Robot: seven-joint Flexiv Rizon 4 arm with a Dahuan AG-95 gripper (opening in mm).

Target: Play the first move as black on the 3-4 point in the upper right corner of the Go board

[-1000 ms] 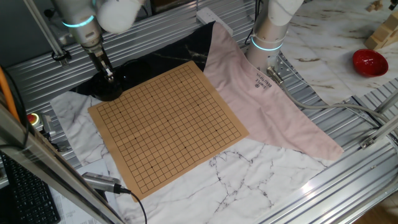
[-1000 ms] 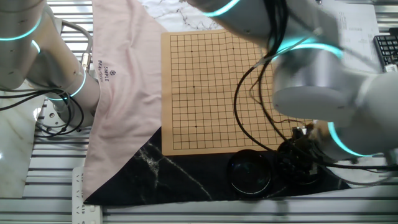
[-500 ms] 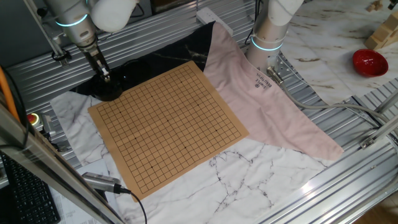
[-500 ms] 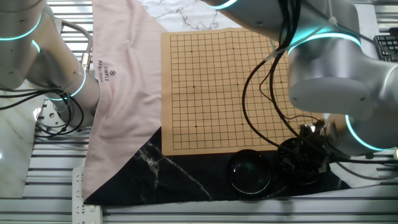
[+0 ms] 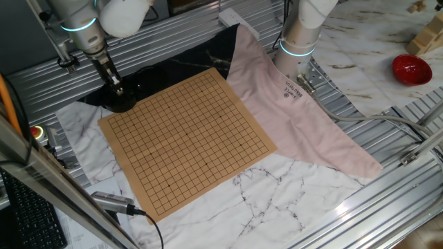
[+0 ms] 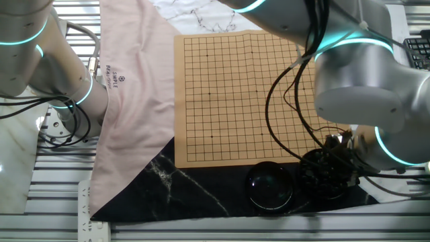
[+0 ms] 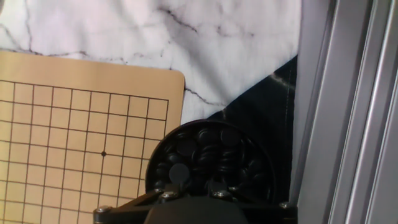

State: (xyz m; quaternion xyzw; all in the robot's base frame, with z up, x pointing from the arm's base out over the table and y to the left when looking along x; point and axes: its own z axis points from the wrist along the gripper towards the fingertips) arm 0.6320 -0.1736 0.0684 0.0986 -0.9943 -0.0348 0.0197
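Observation:
The Go board (image 5: pixel 187 138) lies flat with no stone on any crossing; the 3-4 point is unmarked and I cannot single it out. Several glossy black stones fill a round black bowl (image 7: pixel 208 158) on the black cloth just off one board corner. My gripper (image 5: pixel 118 88) hangs straight over that bowl (image 5: pixel 122 104), fingers pointing down into it. In the hand view only the dark gripper housing (image 7: pixel 186 211) shows at the bottom edge, and the fingertips are lost against the stones. Whether a stone is held cannot be told.
A second dark round bowl or lid (image 6: pixel 270 186) sits beside the stone bowl (image 6: pixel 328 176). A pink cloth (image 5: pixel 291 111) covers the table along one board edge, around another arm's base (image 5: pixel 299 41). Cables (image 6: pixel 289 114) hang over the board. A red bowl (image 5: pixel 411 69) stands far off.
The arm has shifted a little sideways above the stone bowl, with the gripper staying over the bowl. The board and cloths have not moved.

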